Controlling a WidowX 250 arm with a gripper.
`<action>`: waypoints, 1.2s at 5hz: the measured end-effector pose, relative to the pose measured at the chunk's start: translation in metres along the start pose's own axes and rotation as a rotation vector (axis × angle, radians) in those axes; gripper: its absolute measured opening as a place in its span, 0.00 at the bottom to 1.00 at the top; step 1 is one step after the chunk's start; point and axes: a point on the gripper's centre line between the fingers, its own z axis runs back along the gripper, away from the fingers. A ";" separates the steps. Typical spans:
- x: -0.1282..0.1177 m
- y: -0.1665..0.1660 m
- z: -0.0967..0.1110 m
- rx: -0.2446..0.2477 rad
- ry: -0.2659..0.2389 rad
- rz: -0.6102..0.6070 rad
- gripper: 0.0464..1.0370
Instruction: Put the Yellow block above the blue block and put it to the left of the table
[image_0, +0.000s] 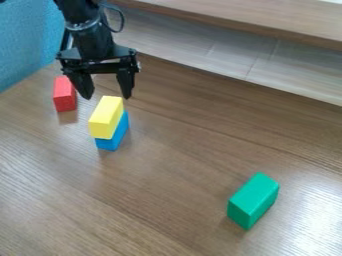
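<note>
The gripper (107, 95) hangs just above the blue block (112, 142) and the yellow block (106, 118), its fingers wide apart and holding nothing. The yellow block lies on top of the blue block.

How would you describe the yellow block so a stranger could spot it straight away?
On the wooden table, find the black gripper toward the upper left. Just below it in the picture, the yellow block sits on the blue block. Unlike the red block and the green block, it is raised off the table.
</note>
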 end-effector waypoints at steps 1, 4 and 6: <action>0.000 0.000 -0.006 0.004 0.006 0.008 0.96; -0.008 0.002 -0.018 0.026 0.032 0.006 0.96; -0.016 0.012 -0.029 0.056 0.064 0.008 0.96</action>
